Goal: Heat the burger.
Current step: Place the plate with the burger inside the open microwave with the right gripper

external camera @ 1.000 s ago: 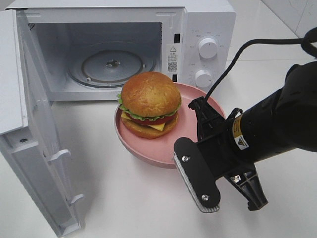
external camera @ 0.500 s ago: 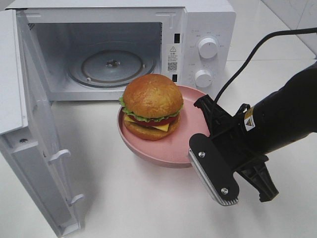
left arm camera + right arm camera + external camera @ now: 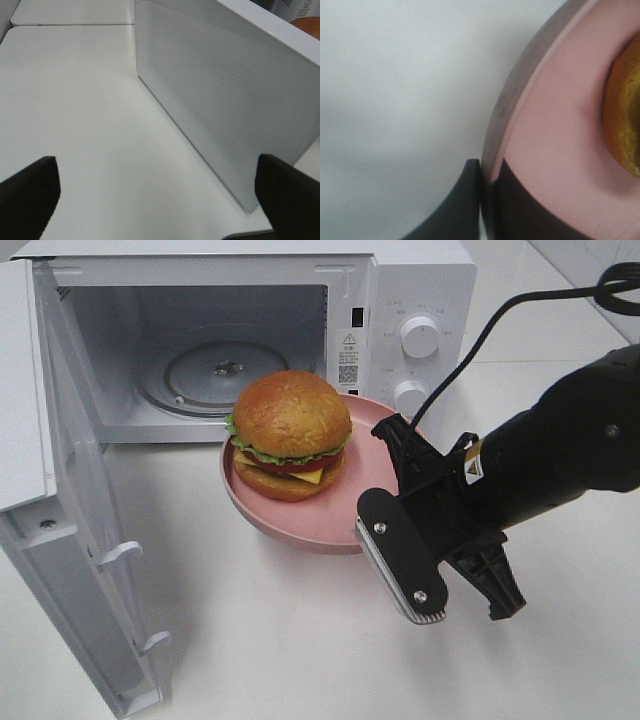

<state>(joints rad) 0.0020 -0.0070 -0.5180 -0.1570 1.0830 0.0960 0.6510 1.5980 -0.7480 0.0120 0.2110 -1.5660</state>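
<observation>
Burger on plate, outside the open microwave.
The burger point(image 3: 290, 430) sat on the pink plate point(image 3: 345, 515), just in front of the microwave point(image 3: 420, 300) cavity, with the door point(image 3: 80, 540) swung wide. The right gripper point(image 3: 481, 175) was pinching the plate's rim. The left gripper point(image 3: 157, 200) was spread wide and empty beside the door's outer face.

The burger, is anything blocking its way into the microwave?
Nothing visible does. The door is swung wide open on the left, and the microwave holds only its glass turntable. The burger sits on the pink plate just in front of the opening, with the right gripper pinching the plate's rim.
</observation>
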